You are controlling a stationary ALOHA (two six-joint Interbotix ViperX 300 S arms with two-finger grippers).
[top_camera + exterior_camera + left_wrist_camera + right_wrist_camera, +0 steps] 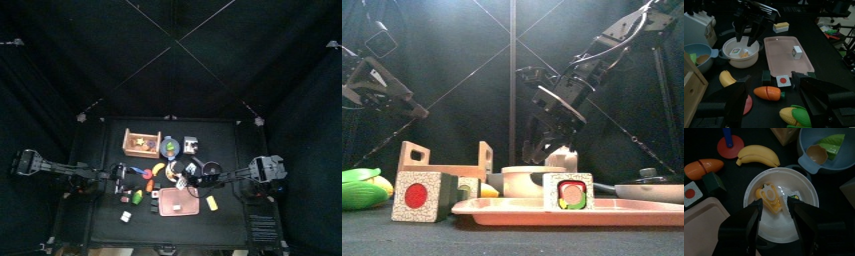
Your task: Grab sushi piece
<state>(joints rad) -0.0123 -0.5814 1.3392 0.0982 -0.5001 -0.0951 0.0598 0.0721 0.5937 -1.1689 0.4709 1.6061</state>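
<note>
One sushi piece [567,190] with a green and yellow centre stands on the pink tray [502,208]; it also shows in the left wrist view [797,51]. A second sushi piece [418,195] with a red centre stands on the table left of the tray, just beyond my left gripper [769,86], which is open and empty. My right gripper [779,208] is open and hangs over a white bowl [784,228] that holds a yellow food item [769,198]. In the front view the right gripper [543,128] hangs above that bowl [523,181].
A banana [757,155], an orange vegetable [704,168] and a blue bowl [821,153] with a green leaf lie near the white bowl. A wooden crate [442,160] stands at the back left. A green vegetable [361,188] lies at the far left.
</note>
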